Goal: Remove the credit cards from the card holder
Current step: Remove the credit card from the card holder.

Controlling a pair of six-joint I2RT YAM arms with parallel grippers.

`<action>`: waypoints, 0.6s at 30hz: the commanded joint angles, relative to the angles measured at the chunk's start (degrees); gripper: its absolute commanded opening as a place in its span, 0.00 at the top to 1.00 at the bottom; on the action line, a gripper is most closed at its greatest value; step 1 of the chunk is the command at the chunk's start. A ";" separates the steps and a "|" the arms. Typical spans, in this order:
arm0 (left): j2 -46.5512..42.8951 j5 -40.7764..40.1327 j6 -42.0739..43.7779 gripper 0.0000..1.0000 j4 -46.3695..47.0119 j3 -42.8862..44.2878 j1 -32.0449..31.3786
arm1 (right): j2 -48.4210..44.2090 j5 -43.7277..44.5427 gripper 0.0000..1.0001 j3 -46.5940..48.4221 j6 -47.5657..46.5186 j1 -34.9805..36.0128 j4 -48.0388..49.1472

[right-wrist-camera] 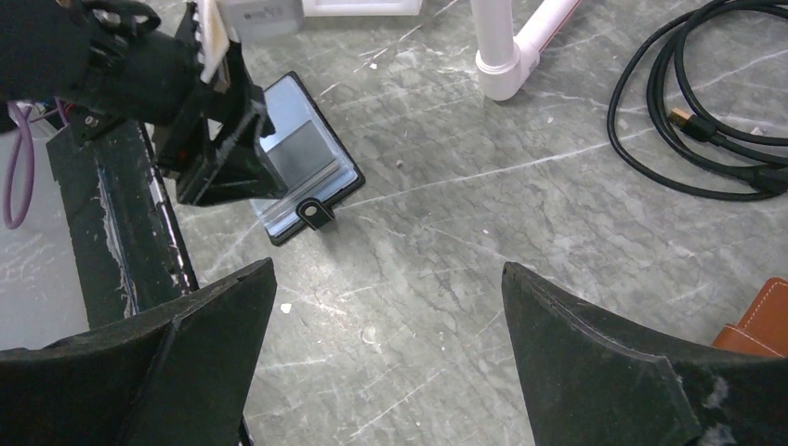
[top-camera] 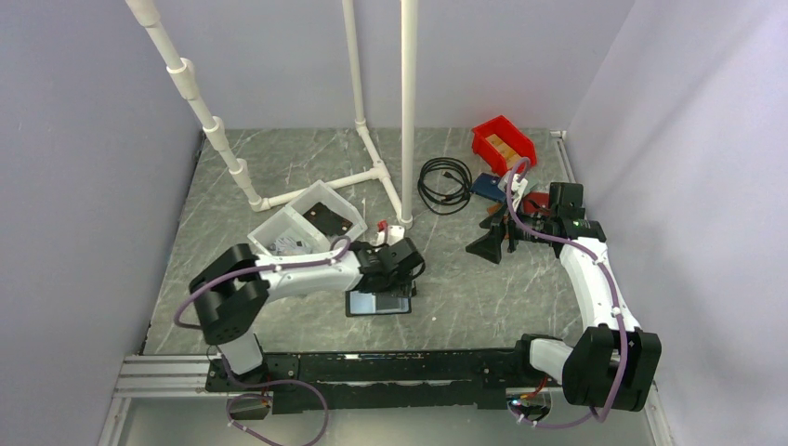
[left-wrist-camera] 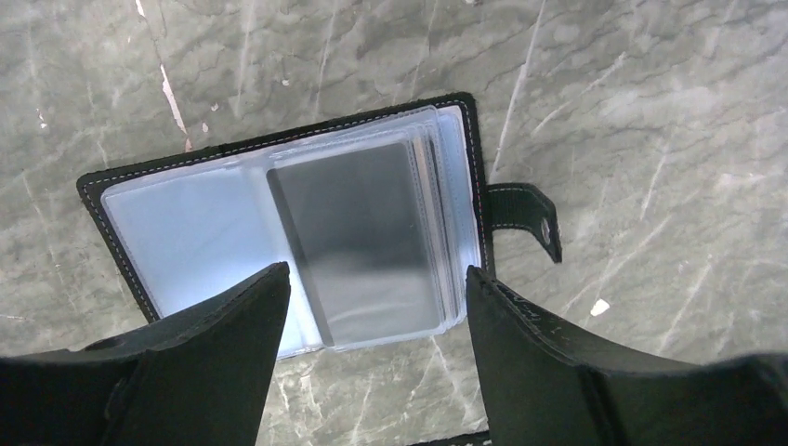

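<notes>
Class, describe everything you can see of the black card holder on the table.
The card holder is a flat black case with pale stitching, lying open on the marble-look table. Clear plastic sleeves fill it; one holds a grey card. A strap with a snap sticks out sideways. The open left end effector hangs over it; contact is unclear.

This looks like a robotics lab cell: plain pale walls point(top-camera: 84, 186) enclose a grey marble-patterned table point(top-camera: 279, 158) with a white pipe frame point(top-camera: 407, 93), a coiled black cable point(top-camera: 426, 186) and a red parts bin point(top-camera: 490, 128).
</notes>
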 commanded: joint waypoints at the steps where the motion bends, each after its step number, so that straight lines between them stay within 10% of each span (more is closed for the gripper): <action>1: 6.22 -4.52 -2.93 0.25 -12.10 7.62 -1.15 | -0.14 -0.75 0.06 2.67 -1.64 0.28 -0.22; 18: 6.41 -5.82 -5.09 0.30 -10.61 6.90 -2.50 | -0.13 -0.57 0.06 2.76 -1.84 0.63 -0.55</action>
